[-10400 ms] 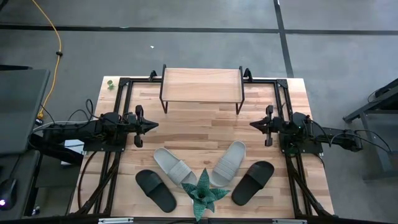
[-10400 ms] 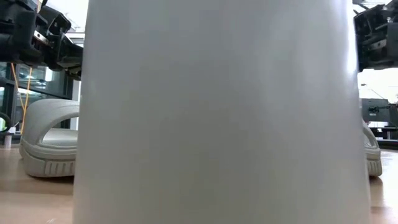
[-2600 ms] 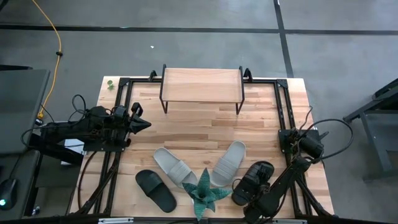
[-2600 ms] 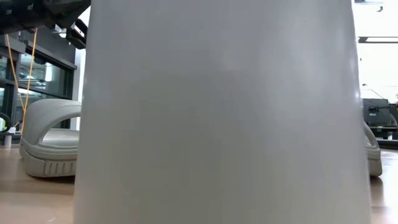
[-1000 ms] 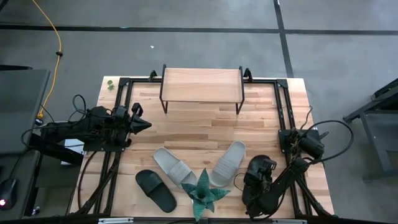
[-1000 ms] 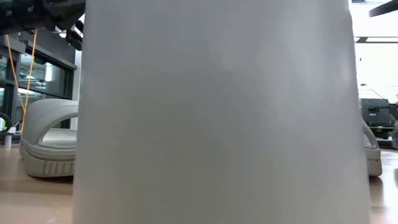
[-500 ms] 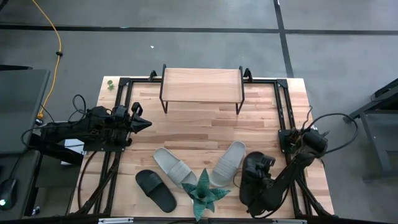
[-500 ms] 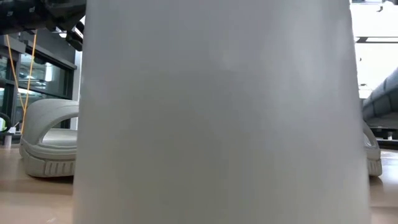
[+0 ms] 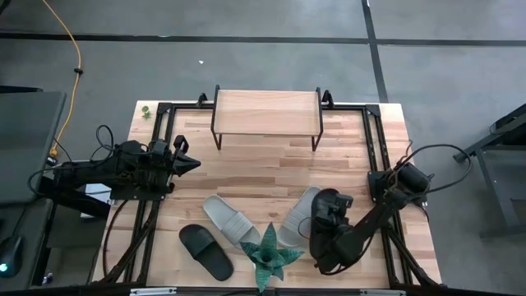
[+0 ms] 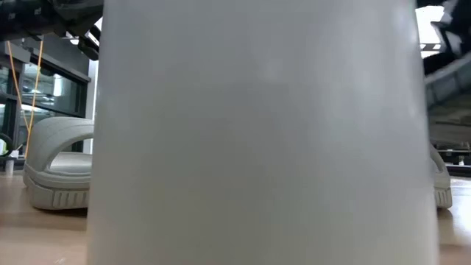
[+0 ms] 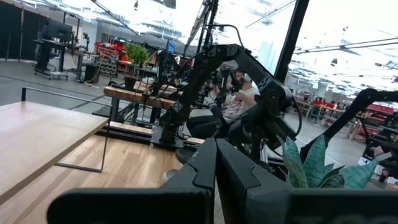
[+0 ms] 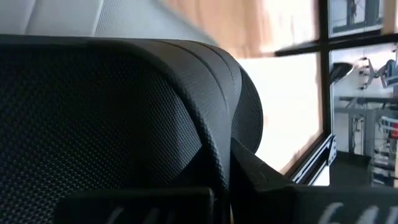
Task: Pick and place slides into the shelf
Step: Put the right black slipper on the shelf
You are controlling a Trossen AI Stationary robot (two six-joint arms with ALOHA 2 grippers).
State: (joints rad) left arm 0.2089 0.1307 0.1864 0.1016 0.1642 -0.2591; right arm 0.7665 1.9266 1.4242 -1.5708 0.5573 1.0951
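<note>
Slides are what this job turns on, and one of the black slides [image 9: 327,215] is already in the right gripper [image 9: 322,240], whose fingers are pinched on it: the right wrist view is filled by the black textured strap [image 12: 118,112] sitting between that gripper's own fingers, and in the high view the sandal is carried off the surface, just beside the right-hand pale slide [image 9: 296,218] and partly over its edge. That is the only one in hand. Outward from there, the other three lie on the surface at the near side around the green spiky plant [image 9: 269,255]: the right pale slide, the left pale slide [image 9: 230,220] angled the other way, and the second black slide [image 9: 205,251] at the near left. The shelf [image 9: 266,111] stands at the far edge of the surface, well apart from all four, and its plank top is bare; nothing shows under it either. The left gripper [image 9: 191,163] waits over the left side of the surface with its fingers pressed together, as the left wrist view shows them meeting in a line. By my reading the task is barely begun: no slide is placed, the first is lifted and has the whole run to the shelf ahead of it, and three more picks remain. The low view is almost wholly blocked by a pale pot wall [image 10: 257,132].
</note>
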